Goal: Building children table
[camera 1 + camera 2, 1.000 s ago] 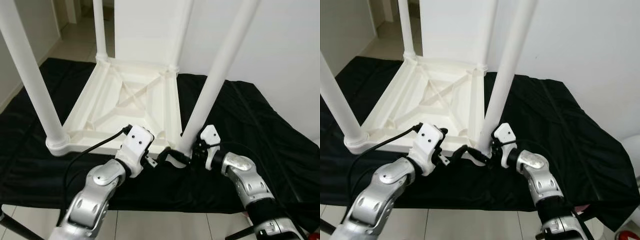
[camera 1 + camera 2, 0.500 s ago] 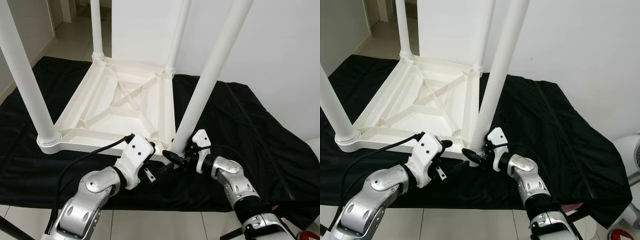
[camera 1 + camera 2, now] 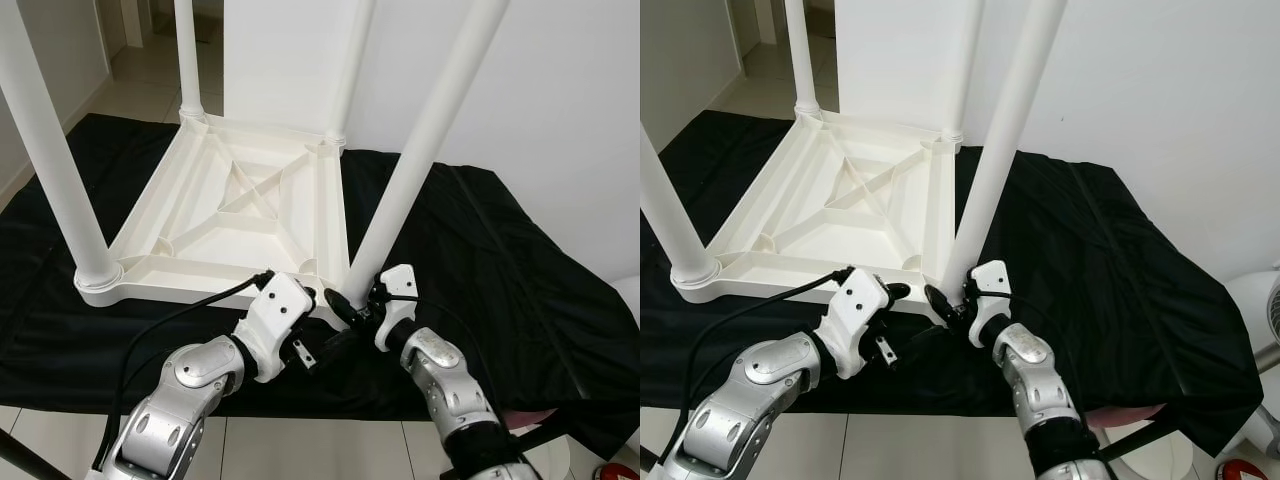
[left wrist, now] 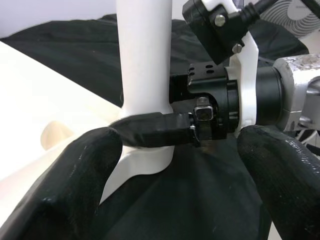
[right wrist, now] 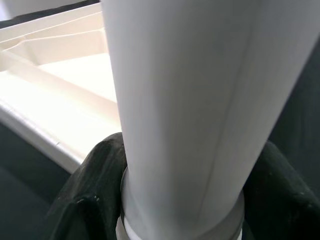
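A white children's table (image 3: pixel 240 200) lies upside down on a black cloth (image 3: pixel 500 250), its legs pointing up. My right gripper (image 3: pixel 348 303) is shut on the base of the near right leg (image 3: pixel 420 150), where it joins the table's corner. In the right wrist view a black finger (image 5: pixel 95 185) presses on each side of that leg (image 5: pixel 185 100). My left gripper (image 3: pixel 318 330) hovers just in front of the same corner, open. In the left wrist view its fingertips (image 4: pixel 65 185) stand wide apart, with the leg (image 4: pixel 145 55) and one right finger (image 4: pixel 150 136) beyond them.
Three more legs stand up: near left (image 3: pixel 50 160), far left (image 3: pixel 187 60) and far right (image 3: pixel 350 70). A white wall rises behind and to the right. Pale tiles (image 3: pixel 300 450) run along the cloth's front edge. A white fan (image 3: pixel 1260 310) sits at the right.
The camera has shifted a little. My left gripper has come closer to the leg's base. My right forearm has swung inward while its fingers stay on the leg.
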`<state>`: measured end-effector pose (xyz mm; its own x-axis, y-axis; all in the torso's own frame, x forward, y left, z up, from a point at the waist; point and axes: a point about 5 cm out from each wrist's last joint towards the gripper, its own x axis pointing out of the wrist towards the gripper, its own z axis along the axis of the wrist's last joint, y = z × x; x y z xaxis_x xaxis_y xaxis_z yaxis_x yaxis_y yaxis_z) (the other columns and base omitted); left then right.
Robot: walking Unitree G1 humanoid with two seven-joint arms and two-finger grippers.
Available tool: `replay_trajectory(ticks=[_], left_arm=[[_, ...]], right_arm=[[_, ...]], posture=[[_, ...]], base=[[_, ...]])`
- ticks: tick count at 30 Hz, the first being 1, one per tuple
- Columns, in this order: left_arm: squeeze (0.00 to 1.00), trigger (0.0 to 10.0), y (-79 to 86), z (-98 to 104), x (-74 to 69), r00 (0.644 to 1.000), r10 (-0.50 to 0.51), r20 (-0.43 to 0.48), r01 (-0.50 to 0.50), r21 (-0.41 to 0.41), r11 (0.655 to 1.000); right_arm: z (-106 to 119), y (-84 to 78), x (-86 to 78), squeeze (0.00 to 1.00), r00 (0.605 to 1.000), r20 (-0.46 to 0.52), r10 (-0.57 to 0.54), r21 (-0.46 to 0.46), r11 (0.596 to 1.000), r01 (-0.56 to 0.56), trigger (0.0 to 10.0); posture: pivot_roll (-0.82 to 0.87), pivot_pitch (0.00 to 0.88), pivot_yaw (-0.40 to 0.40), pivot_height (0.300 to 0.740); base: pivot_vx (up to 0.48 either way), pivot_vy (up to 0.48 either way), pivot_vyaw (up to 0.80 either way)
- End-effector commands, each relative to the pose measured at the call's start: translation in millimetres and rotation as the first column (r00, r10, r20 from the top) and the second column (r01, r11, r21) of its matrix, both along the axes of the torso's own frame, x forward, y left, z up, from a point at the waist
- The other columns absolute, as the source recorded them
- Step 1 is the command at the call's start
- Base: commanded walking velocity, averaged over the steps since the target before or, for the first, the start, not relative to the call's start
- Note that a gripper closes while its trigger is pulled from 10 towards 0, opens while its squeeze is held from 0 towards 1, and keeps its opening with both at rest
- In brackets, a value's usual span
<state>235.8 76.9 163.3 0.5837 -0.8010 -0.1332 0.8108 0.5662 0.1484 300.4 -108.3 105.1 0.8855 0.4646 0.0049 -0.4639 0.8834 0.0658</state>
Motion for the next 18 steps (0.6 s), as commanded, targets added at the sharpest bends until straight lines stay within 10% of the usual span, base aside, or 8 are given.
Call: replay_trajectory(ticks=[1,11,12,13,14,15,16,18], left_arm=[[0.00,10.0,-4.5,-1,1.7,1.000,-0.010,-0.016,0.010,-0.003,1.000],[0.00,10.0,-7.6,0,3.9,1.000,-0.020,-0.013,0.020,-0.008,1.000],[0.00,10.0,-8.0,1,3.7,1.000,-0.023,-0.013,0.023,-0.009,1.000],[0.00,10.0,-8.0,1,3.7,1.000,-0.023,-0.013,0.023,-0.009,1.000],[0.00,10.0,-8.2,1,3.8,1.000,-0.025,-0.013,0.025,-0.008,1.000],[0.00,10.0,-8.3,1,4.0,1.000,-0.027,-0.012,0.027,-0.008,1.000],[0.00,10.0,-7.9,1,4.5,1.000,-0.026,-0.011,0.026,-0.007,1.000],[0.00,10.0,-7.5,2,4.9,1.000,-0.024,-0.010,0.024,-0.007,1.000]], right_arm=[[12,-10.7,1.7,0.00,0.988,0.026,-0.152,0.006,0.988,0.152,0.0],[12,4.9,-11.8,0.00,0.930,0.006,-0.367,-0.033,0.930,0.367,0.0],[15,4.1,-11.8,0.00,0.933,0.015,-0.359,-0.028,0.933,0.360,3.9],[15,4.1,-11.8,0.00,0.933,0.015,-0.359,-0.028,0.933,0.360,3.9],[18,2.6,-11.8,0.00,0.940,0.015,-0.342,-0.009,0.940,0.342,10.0],[20,1.6,-11.9,0.00,0.944,0.015,-0.330,0.004,0.944,0.330,10.0],[22,-0.1,-11.8,1.00,0.951,0.023,-0.308,0.017,0.951,0.308,10.0],[24,-1.9,-12.1,1.00,0.957,0.028,-0.289,0.025,0.957,0.288,10.0]], posture=[[0.02,0.000,-0.132,0.740],[0.01,0.000,-0.124,0.740],[0.01,0.000,-0.124,0.740],[0.01,0.000,-0.124,0.740],[0.01,0.000,-0.120,0.740],[0.01,0.000,-0.120,0.740],[0.01,0.000,-0.121,0.740],[0.01,0.000,-0.122,0.740]], base=[[0.000,0.000,0.00],[0.000,0.000,0.00],[0.000,0.000,0.00],[0.000,0.000,0.00],[0.000,0.000,0.00],[0.000,0.000,0.00],[0.000,0.000,0.00],[0.000,0.000,0.00]])
